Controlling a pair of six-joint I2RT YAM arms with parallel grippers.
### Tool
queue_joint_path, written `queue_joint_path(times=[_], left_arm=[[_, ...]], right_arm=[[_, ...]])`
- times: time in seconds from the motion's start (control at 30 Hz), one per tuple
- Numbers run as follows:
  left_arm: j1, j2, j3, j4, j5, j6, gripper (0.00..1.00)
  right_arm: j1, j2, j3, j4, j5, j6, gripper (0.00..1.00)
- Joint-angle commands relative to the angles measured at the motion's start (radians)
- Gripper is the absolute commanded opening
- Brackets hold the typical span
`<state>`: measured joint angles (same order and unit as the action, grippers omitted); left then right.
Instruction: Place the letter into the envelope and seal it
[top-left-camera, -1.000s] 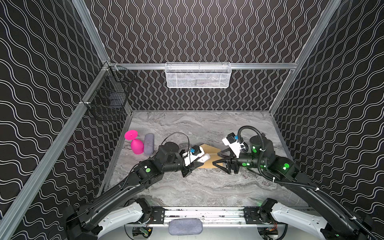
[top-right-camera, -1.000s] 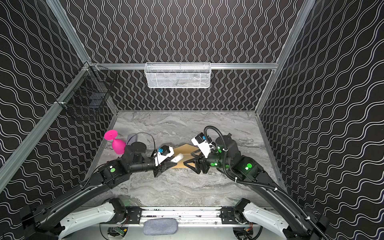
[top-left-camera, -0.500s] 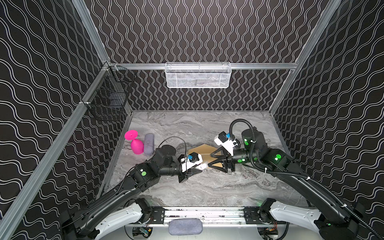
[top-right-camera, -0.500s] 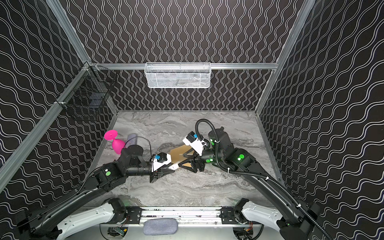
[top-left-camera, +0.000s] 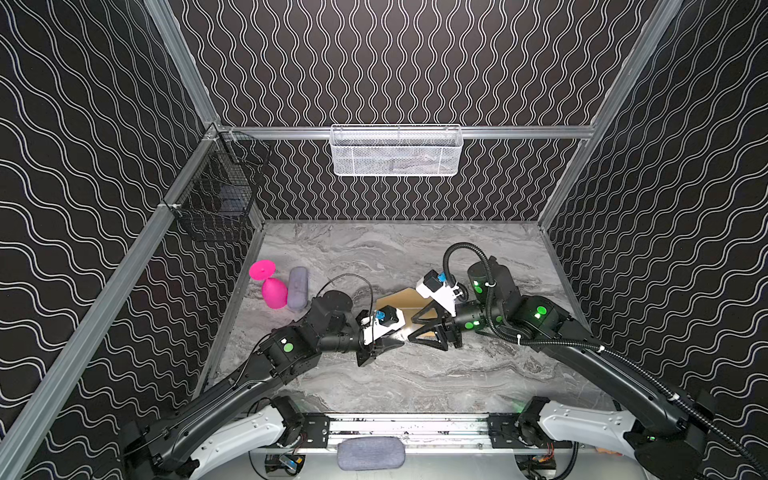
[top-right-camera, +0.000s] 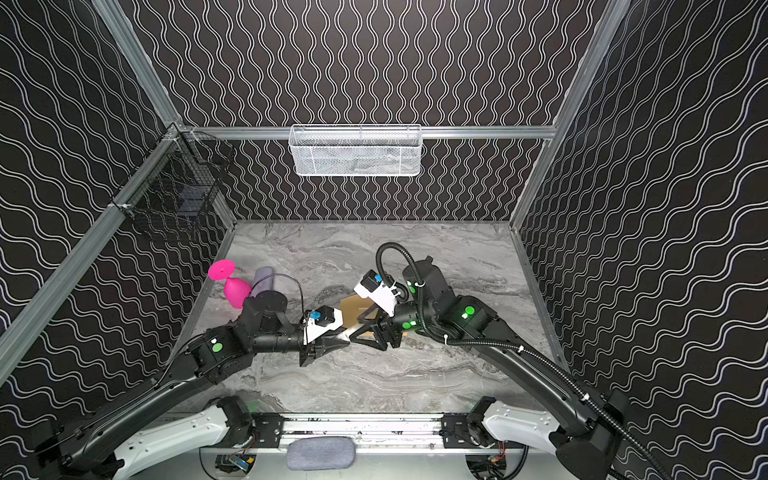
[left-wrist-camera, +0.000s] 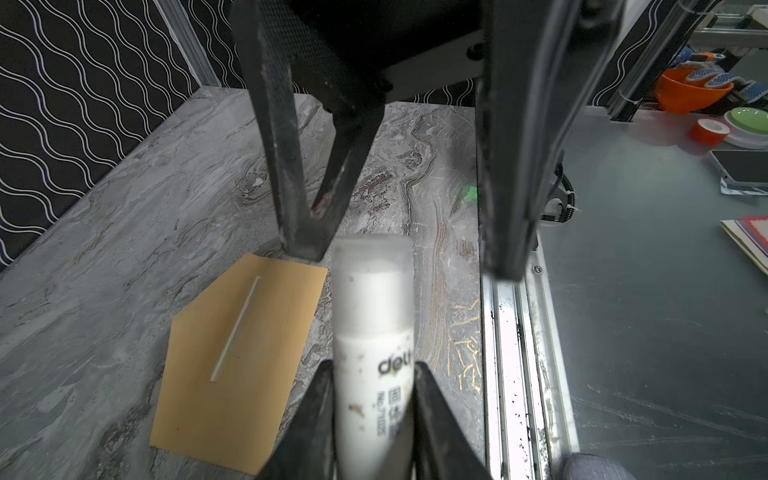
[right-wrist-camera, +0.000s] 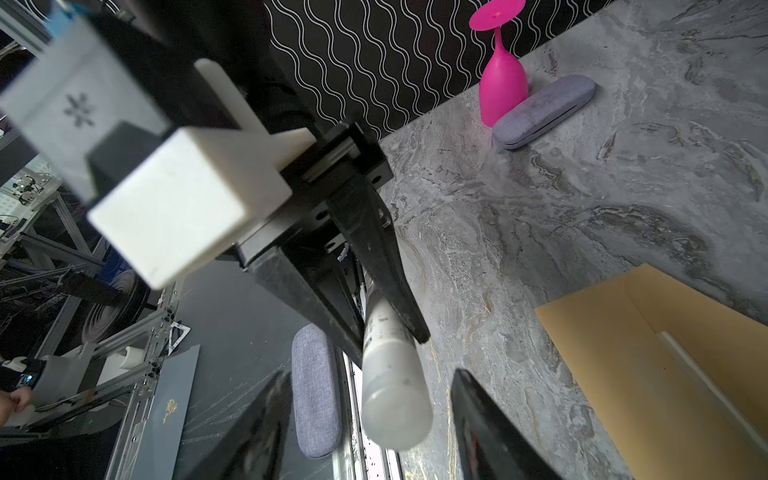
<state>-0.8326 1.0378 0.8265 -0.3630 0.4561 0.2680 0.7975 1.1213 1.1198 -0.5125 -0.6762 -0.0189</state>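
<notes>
pink goblet (top-left-camera: 274, 293): inverted | grey case (top-left-camera: 298, 289): beside it | mesh basket (top-left-camera: 396, 151): back wall

Envelope (top-left-camera: 397, 300): mostly covered by left gripper (top-left-camera: 390, 344) and right gripper (top-left-camera: 412, 330) in both top views. The right wrist view crops it at the frame edge.
Glue stick (left-wrist-camera: 374, 374): base cut off, cap blurred, label only partly readable.
White mesh basket (top-left-camera: 395, 151): contents too indistinct to tell.

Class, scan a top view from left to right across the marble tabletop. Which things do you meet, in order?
pink goblet → grey case → left gripper → right gripper
</notes>
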Motion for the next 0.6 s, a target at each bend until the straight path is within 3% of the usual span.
queue_joint_path(times=[0.0,0.57], left_arm=[[0.000,-0.004,-0.007,0.033,0.017,0.010,0.00],[0.000,-0.015,-0.007,0.035,0.074,0.017,0.00]], right_arm=[[0.002,-0.019,-0.009,-0.011,0.023,-0.021,0.63],[0.008,0.014,-0.005,0.011,-0.052,-0.024,0.56]])
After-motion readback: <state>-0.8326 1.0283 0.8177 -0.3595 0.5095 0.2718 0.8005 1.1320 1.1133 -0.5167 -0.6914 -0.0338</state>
